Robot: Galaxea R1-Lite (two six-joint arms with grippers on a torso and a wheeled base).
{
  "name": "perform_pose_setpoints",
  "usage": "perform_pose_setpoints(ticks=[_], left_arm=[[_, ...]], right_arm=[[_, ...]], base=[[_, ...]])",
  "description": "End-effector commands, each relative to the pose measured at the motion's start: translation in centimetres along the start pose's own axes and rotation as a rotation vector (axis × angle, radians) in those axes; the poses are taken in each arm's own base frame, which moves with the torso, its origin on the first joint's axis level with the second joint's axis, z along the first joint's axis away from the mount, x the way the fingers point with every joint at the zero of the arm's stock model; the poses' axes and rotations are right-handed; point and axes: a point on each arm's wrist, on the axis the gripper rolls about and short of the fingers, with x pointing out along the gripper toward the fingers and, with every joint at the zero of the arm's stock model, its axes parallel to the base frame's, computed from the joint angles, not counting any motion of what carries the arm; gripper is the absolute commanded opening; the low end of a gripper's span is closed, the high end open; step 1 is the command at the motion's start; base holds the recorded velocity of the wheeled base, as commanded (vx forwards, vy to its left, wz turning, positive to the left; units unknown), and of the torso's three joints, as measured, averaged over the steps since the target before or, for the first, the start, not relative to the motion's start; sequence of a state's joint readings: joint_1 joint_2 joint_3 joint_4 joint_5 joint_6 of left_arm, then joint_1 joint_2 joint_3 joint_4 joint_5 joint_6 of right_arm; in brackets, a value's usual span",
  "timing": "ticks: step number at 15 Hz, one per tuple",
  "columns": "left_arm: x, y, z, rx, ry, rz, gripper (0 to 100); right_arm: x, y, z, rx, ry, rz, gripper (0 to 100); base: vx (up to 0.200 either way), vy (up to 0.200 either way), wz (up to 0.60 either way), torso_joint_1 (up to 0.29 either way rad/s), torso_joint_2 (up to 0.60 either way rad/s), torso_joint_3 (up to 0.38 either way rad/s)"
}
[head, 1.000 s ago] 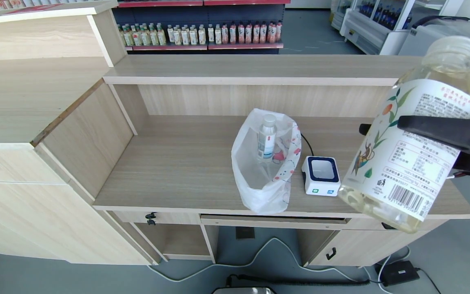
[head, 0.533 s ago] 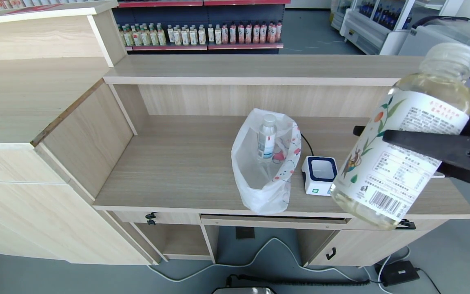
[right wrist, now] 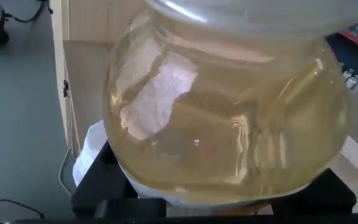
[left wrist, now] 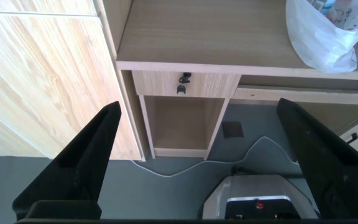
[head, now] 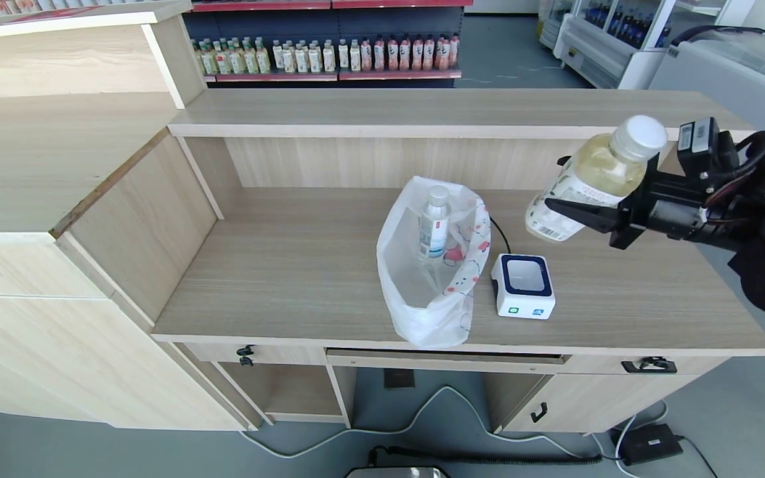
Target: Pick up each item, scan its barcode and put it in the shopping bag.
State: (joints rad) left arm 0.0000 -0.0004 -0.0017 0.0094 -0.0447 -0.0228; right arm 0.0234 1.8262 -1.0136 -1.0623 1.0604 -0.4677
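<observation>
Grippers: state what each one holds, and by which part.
The right gripper holds the bottle of pale yellow drink, clamped across its labelled middle, with the cap end tilted up. The left gripper is open and holds nothing.

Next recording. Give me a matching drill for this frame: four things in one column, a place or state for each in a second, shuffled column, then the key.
Things
1. yellow drink bottle
2. small white-capped bottle
3. scanner
4. left gripper

Place or state
A. on the counter, right beside the shopping bag
B. open, holding nothing
C. standing upright inside the shopping bag
D. tilted, held in the air by the right gripper

Pairs: 1-D, 2-C, 3-A, 4-B
</observation>
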Motion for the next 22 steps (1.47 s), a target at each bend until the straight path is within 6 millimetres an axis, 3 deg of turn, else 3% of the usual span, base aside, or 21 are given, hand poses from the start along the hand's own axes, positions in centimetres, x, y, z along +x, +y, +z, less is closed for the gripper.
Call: perform_pose_setpoints(ticks=[1, 5, 7, 15, 22], left_arm=[[0.0, 0.0, 0.0, 0.000, 0.000, 0.000, 100], [0.0, 0.0, 0.0, 0.000, 0.000, 0.000, 100], [0.0, 0.0, 0.0, 0.000, 0.000, 0.000, 100], [0.0, 0.0, 0.0, 0.000, 0.000, -0.001, 100], [0.0, 0.0, 0.0, 0.000, 0.000, 0.000, 100]], right_arm=[[0.9, -2.5, -7.2, -0.123, 0.026, -0.034, 0], [0.9, -1.5, -11.4, -0.252, 0.056, -0.022, 0], [0.4, -1.3, -12.6, -0.324, 0.072, -0.020, 0], [-1.0, -0.3, -15.4, -0.459, 0.127, -0.009, 0], [0.3, -0.1, -17.0, -0.494, 0.099, -0.007, 0]], base=[[0.000, 0.000, 0.00, 0.000, 0.00, 0.000], [0.000, 0.000, 0.00, 0.000, 0.00, 0.000], [0.000, 0.000, 0.00, 0.000, 0.00, 0.000], [0.000, 0.000, 0.00, 0.000, 0.00, 0.000], [0.000, 0.000, 0.00, 0.000, 0.00, 0.000]])
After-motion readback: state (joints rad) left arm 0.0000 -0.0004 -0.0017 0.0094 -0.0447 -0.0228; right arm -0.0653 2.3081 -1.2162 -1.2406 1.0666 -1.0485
